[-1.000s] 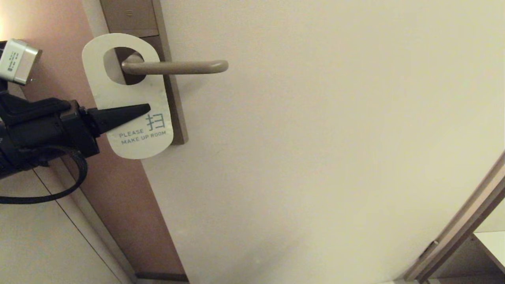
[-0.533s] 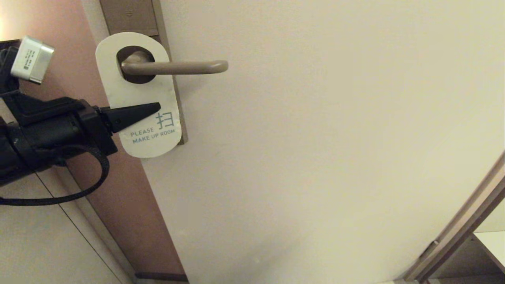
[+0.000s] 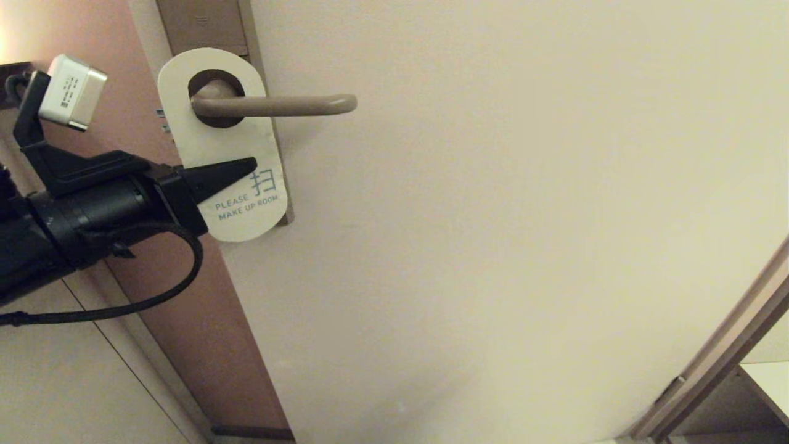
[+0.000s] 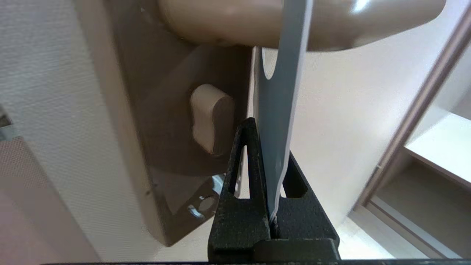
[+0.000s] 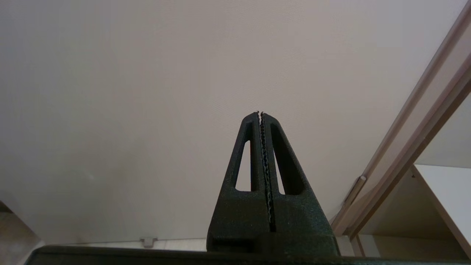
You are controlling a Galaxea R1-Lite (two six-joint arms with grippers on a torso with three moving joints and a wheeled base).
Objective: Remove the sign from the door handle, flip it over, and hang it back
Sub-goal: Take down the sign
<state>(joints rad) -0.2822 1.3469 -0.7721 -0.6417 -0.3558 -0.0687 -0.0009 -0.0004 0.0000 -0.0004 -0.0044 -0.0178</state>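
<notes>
The sign [image 3: 228,145] hangs with its oval hole around the door handle [image 3: 277,105], close to the brown plate [image 3: 280,185]. Its off-white "PLEASE MAKE UP ROOM" face is toward the head camera. My left gripper [image 3: 246,166] comes in from the left and is shut on the sign's lower half. In the left wrist view the card [image 4: 281,110] runs edge-on, greyish face showing, from between the black fingers [image 4: 248,162] up to the handle [image 4: 228,22]. My right gripper [image 5: 260,114] is shut on nothing, pointing at the bare door, outside the head view.
The cream door panel [image 3: 493,246] fills most of the view. A thumb-turn knob [image 4: 211,117] sits on the plate below the handle. A brown wall strip [image 3: 185,296] lies left of the door; a door frame [image 3: 721,357] and white shelf [image 3: 767,382] are at lower right.
My left gripper has moved right toward the door with the sign. The sign has slid along the handle toward its free end and its hole has narrowed in view.
</notes>
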